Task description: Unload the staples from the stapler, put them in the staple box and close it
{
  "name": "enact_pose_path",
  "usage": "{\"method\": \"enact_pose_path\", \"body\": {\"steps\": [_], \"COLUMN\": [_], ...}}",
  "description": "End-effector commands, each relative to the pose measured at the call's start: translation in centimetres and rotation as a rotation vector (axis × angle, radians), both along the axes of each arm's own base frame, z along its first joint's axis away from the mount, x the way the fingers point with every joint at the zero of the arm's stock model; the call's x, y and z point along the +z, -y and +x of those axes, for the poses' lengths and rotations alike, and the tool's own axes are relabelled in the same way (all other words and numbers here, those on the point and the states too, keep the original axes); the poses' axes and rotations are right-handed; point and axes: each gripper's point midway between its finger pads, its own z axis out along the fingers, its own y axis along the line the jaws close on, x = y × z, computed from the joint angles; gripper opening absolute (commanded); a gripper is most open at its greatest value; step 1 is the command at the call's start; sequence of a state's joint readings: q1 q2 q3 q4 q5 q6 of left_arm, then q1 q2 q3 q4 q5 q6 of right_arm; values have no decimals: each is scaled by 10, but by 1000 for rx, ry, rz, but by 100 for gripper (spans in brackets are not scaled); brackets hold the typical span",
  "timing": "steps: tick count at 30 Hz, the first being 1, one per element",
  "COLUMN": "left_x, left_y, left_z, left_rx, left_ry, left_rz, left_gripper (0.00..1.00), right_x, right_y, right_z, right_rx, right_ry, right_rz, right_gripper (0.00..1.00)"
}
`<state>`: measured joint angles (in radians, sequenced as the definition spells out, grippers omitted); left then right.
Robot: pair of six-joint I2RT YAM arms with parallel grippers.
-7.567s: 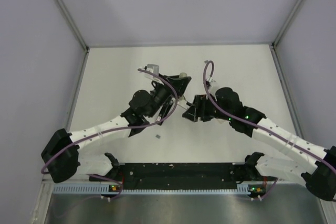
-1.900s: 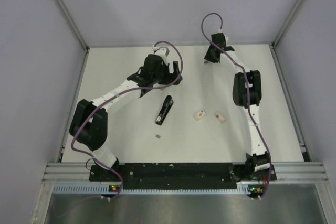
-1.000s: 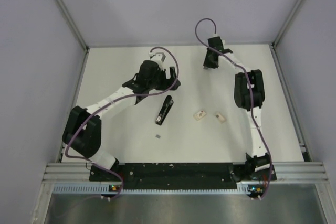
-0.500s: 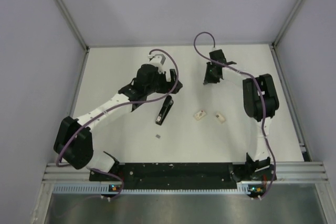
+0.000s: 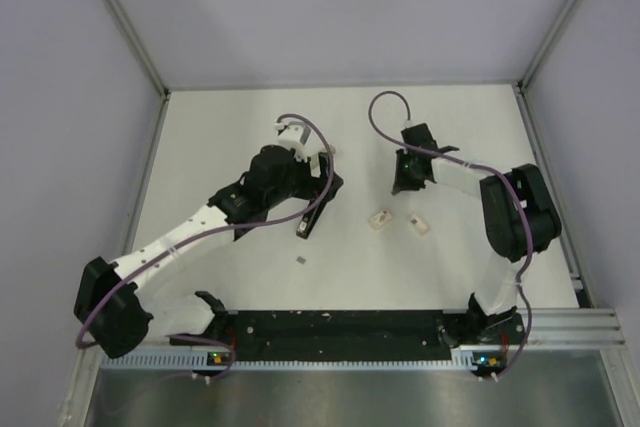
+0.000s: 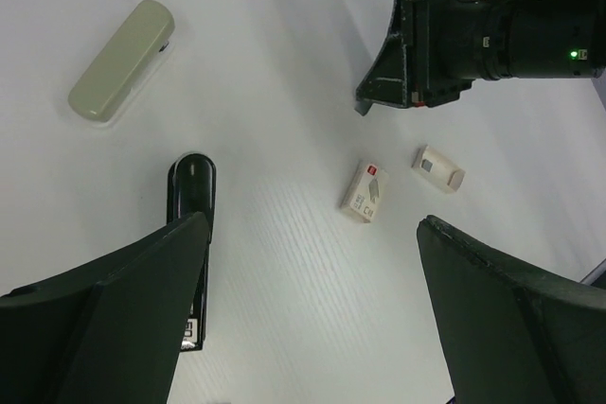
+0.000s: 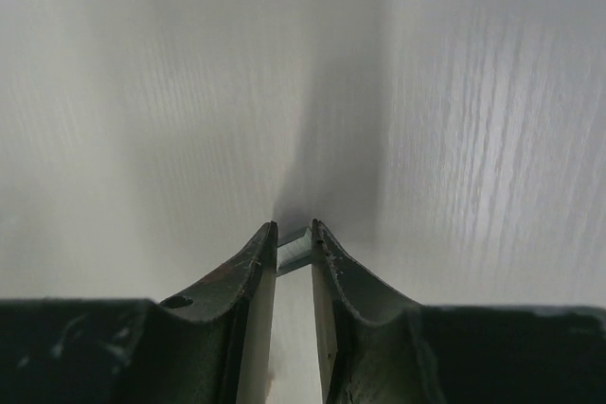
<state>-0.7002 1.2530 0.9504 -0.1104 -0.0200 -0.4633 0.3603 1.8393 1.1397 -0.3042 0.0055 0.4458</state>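
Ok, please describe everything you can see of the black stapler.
The stapler is slim, long and black, glossy like plastic, with one rounded end. It lies flat on the white table. One finger of the open left gripper, which hangs over it, hides part of it. A small pale patch shows near its other end.

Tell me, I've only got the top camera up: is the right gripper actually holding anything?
Observer: Yes. The right wrist view shows the right gripper pinching a small grey metal strip at its fingertips, apparently staples.
Operator: And the left one, is it on the stapler?
Observer: No. The left gripper is wide open and empty. The stapler lies on the table, off to one side of it.
Operator: Anything under that arm I can't see?
Observer: A pale green rounded stick lies beyond the stapler, apart from it.
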Motion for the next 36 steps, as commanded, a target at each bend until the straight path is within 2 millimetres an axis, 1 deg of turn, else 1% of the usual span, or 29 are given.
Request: {"method": "enact_pose_path", "body": {"steps": [1, 3, 4, 5, 6, 8, 11, 14, 16, 18, 20, 29, 36], "left_x": [9, 9, 7, 7, 5, 4, 1, 2, 2, 3, 2, -11, -20], "left_y": [-19, -20, -19, -19, -20, -22, -26, -30, -30, -30, -26, -20, -14], "left_z": [-17, -28, -33, -38, -42, -48, -54, -56, -56, -56, -61, -67, -71], "left_rx": [21, -10, -24, -35, -44, -56, -64, -68, -76, -80, -121, -182, -233], "left_ry": [41, 35, 28, 24, 18, 12, 4, 8, 10, 16, 8, -15, -25], "left_rz": [19, 8, 7, 5, 4, 4, 25, 44, 54, 61, 59, 75, 81], "left_gripper": [98, 98, 98, 98, 98, 98, 98, 98, 98, 98, 98, 98, 98], "right_x": [30, 57, 70, 79, 87, 93, 88, 75, 68, 65, 64, 47, 31], "right_y": [14, 16, 17, 18, 16, 16, 17, 14, 8, 4, 0, -16, -16], "right_z": [-22, -23, -25, -27, -31, -38, -48, -56, -60, -61, -59, -59, -49], "right_rx": [-18, -28, -31, -34, -25, -16, -28, -51, -61, -88, -111, -253, -372], "right_ry": [41, 105, 133, 149, 158, 156, 124, 78, 41, 24, 10, -80, -111], "right_rz": [-28, -11, 1, 11, 26, 38, 49, 79, 110, 134, 154, 193, 157], "right_gripper": [23, 27, 31, 37, 39, 45, 51, 54, 55, 56, 56, 55, 54]}}
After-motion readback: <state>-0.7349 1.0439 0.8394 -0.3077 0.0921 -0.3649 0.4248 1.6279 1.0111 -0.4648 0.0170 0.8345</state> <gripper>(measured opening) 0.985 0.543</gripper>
